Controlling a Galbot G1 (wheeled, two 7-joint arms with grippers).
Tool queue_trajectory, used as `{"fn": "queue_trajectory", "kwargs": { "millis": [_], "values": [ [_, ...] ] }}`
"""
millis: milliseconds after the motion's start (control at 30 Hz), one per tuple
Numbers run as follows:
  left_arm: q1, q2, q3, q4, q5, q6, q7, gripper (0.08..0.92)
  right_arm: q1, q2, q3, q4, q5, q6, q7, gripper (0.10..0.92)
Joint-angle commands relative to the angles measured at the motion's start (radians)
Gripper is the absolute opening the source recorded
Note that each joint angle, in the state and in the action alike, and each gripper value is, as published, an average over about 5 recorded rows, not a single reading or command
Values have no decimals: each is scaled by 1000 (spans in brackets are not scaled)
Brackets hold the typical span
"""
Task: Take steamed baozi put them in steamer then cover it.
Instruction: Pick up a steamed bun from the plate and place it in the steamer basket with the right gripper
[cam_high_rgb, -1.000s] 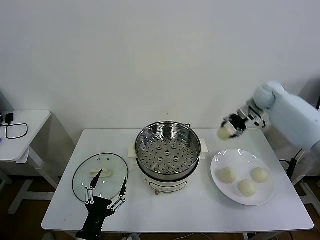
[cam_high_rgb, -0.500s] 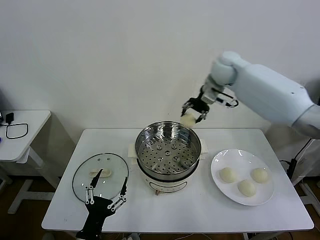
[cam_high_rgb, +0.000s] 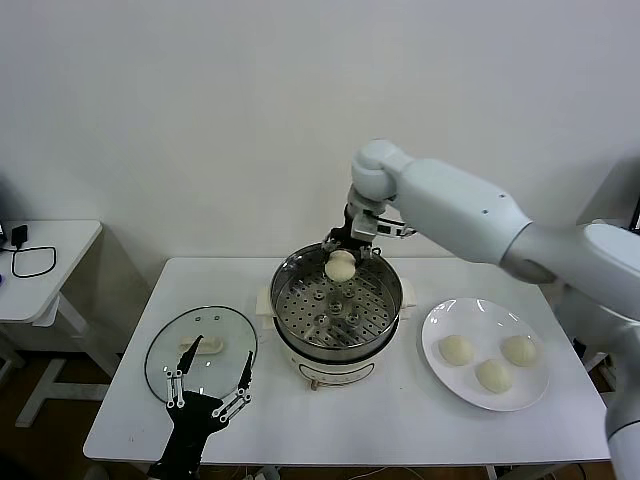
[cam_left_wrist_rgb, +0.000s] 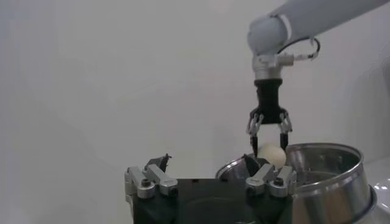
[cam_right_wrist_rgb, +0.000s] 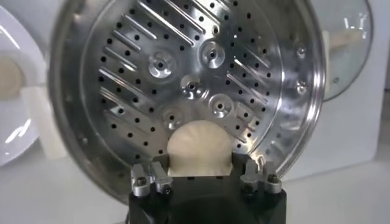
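steamer: shiny perforated steel, white plastic base | baozi: smooth matt dough | cover: clear glossy glass, metal rim | plate: glossy white

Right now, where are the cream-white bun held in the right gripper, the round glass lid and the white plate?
cream-white bun (cam_high_rgb: 341, 265), head view, its rounded front.
round glass lid (cam_high_rgb: 222, 372), head view, clear glass near its handle.
white plate (cam_high_rgb: 480, 318), head view, bare far part.

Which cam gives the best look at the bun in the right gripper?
Right wrist view: the bun sits large between the right gripper fingers, directly above the steamer tray. Head view shows it small over the steamer's far rim. Left wrist view shows it from the side, partly hidden behind the left gripper.
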Motion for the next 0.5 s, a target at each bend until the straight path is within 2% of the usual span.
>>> {"fn": "queue_trajectory", "kwargs": {
  "millis": [33,300,500],
  "values": [
    [3,0,0,-3,0,-3,-2,823,-48,82,20,-94,-99,31,10,710],
    [-2,-2,0,-16,0,1,-2,823,-63,101,31,-124,-123,35,27,737],
    [-2,-4,-4,-22,-1,4,-2,823,-40,65,38,-74,-75,22,13,816]
  ]
}}
